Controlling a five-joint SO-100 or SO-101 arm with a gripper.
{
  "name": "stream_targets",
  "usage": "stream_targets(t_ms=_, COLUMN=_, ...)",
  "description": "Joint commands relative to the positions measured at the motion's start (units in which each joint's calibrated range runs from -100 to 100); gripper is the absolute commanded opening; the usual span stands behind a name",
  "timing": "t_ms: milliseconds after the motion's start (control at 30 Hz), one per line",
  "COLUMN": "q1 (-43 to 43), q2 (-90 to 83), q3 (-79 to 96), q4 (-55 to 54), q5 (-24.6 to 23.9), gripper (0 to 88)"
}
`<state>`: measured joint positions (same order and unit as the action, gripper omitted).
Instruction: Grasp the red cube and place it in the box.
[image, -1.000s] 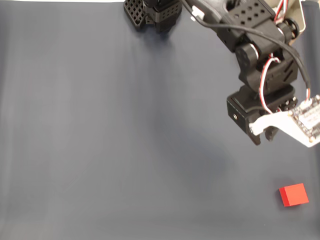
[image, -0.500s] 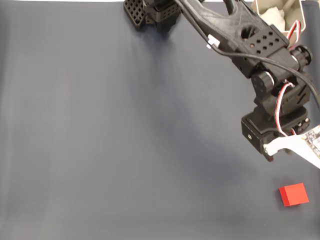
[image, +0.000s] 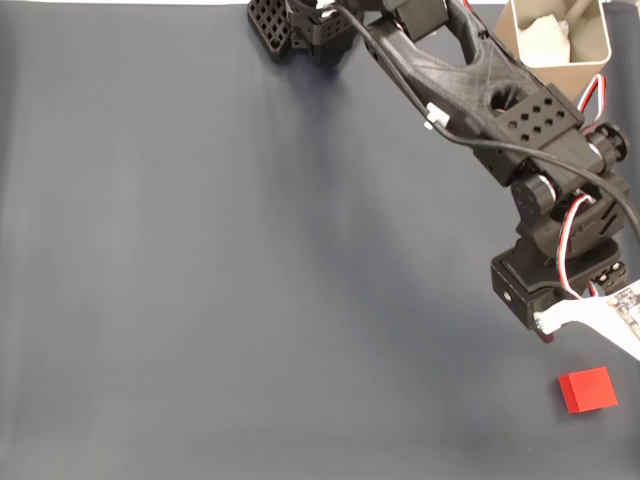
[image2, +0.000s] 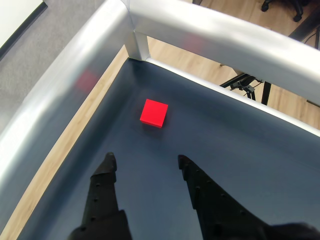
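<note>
The red cube (image: 587, 389) lies on the dark mat near the lower right corner of the fixed view. My gripper (image: 546, 336) hangs just above and to the left of it, mostly hidden under the black wrist. In the wrist view the cube (image2: 154, 112) sits ahead of the gripper (image2: 145, 161). Its two black fingers stand open and apart with nothing between them. The tan box (image: 600, 45) stands at the top right corner of the fixed view, behind the arm, with something white inside.
The arm's base (image: 305, 25) sits at the top middle of the mat. In the wrist view a silver rail (image2: 200, 25) borders the mat (image2: 250, 150) just beyond the cube, with wooden floor past it. The left part of the mat (image: 200, 250) is bare.
The arm has stretched down and to the right, bringing the gripper closer to the red cube. The box at the top right has come out from behind the arm. The cube has not moved.
</note>
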<state>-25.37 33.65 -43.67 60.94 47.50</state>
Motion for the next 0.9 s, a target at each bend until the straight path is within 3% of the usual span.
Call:
stream_targets(t_ms=0, q1=0.23, q2=0.66, q3=-4.41, q4=0.04, q5=-0.15, gripper=32.7)
stream_targets(t_ms=433, q1=1.15, q2=10.28, q3=-15.64, q4=-0.2, q5=-1.17, gripper=39.9)
stream_targets(t_ms=867, q1=2.08, q2=23.8, q3=-30.42, q4=-3.07, q5=-0.05, gripper=40.9)
